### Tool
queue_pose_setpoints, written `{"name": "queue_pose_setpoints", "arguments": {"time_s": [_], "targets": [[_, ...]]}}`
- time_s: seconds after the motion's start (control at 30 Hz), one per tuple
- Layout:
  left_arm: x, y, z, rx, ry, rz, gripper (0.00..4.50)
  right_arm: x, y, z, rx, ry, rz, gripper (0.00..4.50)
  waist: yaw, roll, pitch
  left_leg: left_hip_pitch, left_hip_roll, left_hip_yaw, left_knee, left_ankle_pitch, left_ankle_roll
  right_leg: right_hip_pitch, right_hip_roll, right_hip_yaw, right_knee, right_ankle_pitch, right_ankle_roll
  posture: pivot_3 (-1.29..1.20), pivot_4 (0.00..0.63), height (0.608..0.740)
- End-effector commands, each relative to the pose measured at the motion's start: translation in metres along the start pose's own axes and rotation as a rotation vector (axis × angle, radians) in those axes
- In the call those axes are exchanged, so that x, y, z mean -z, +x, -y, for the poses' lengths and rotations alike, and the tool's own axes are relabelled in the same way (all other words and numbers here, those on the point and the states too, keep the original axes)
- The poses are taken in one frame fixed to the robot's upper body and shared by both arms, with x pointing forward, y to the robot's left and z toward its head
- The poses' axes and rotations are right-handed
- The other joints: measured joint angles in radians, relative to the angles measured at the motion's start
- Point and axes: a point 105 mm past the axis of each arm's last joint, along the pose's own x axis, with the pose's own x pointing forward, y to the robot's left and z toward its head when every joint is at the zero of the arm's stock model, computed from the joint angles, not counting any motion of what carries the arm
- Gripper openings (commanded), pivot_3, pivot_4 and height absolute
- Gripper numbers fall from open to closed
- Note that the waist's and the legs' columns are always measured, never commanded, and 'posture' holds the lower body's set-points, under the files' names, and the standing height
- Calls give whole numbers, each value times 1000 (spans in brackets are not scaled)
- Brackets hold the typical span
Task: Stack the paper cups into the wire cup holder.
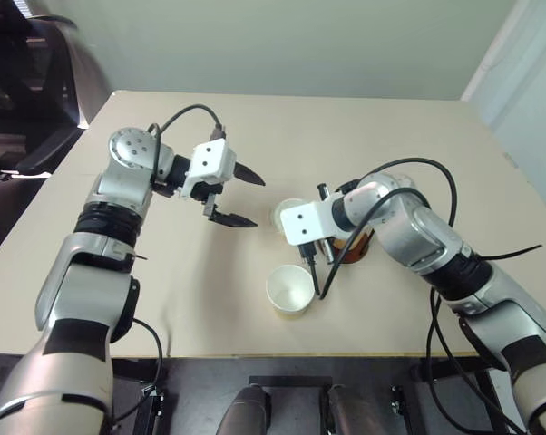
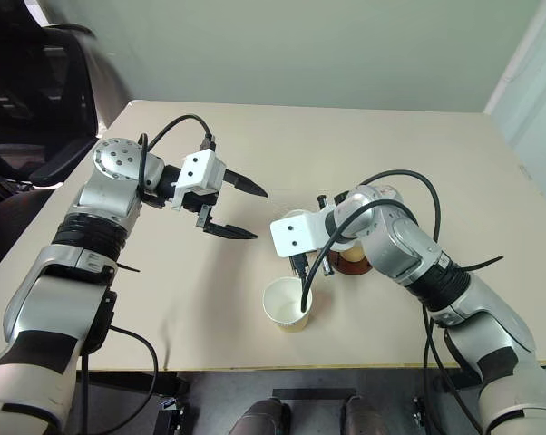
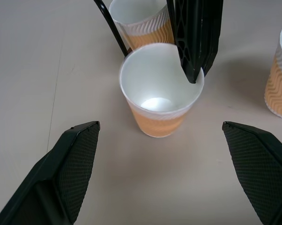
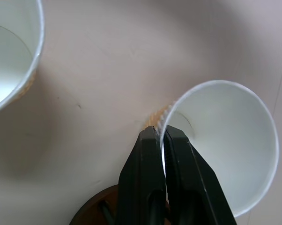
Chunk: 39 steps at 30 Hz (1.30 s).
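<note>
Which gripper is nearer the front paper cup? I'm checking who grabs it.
Right. The right gripper is shut on another paper cup at its rim; the left gripper, open, hovers apart over the table.

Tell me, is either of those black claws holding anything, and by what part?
The right gripper pinches a paper cup by its rim, one finger inside and one outside the wall. The left gripper is open and holds nothing.

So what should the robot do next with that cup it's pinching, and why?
Probably lift it. The right hand is shut on the rim of a paper cup, one finger inside and one outside, and the cup stands on the table beside the wire cup holder. It must rise before it can go over the holder's wires.
</note>
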Motion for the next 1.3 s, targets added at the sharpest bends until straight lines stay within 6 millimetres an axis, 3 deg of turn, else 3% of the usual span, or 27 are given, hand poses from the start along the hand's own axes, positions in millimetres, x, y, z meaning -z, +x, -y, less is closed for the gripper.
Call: {"name": "queue_pose_setpoints", "arguments": {"time_s": [0.03, 0.17, 0.37, 0.57, 0.73, 1.13, 1.3], "targets": [[-8, -4, 0, 18, 35, 12, 4500, -8, -4, 2, 12, -35, 13, 9, 0, 0, 0, 0, 0, 0, 0, 0, 0, 0, 0, 0, 0, 0, 0, 0, 150, 740], [-8, -4, 1, 23, 22, 17, 4500, -10, -5, 0, 5, -30, 31, 9, 0, 0, 0, 0, 0, 0, 0, 0, 0, 0, 0, 0, 0, 0, 0, 0, 150, 740], [-10, -5, 1, 24, 5, 32, 4500, -14, -22, 7, 27, 41, 95, 9, 0, 0, 0, 0, 0, 0, 0, 1, -2, 0, 0, 0, 0, 0, 0, 0, 150, 740], [-12, -5, -1, 15, -23, 60, 4500, -11, -62, 19, 70, 185, 179, 9, 2, 0, 0, 0, 0, 0, 0, 4, -6, 1, 0, 0, 0, -1, -1, 0, 150, 740], [-14, -4, -2, 20, -25, 67, 4500, -10, -77, 23, 90, 220, 193, 9, 0, 0, 0, 0, 0, 0, -1, 5, -9, 1, 0, 0, 0, -1, -2, 0, 150, 740], [-19, -5, -2, 18, -44, 99, 4500, -3, -130, 52, 215, 343, 263, 9, 2, 0, 0, 0, 0, 0, -3, 5, -9, 0, 0, 0, 0, -1, -3, 0, 150, 740], [-18, -6, -3, 16, -47, 93, 4500, 17, -155, 40, 206, 391, 207, 9, 8, 0, 0, 0, 0, 0, -4, 6, -10, 0, 0, 0, 0, -2, -3, 0, 150, 740]]}}
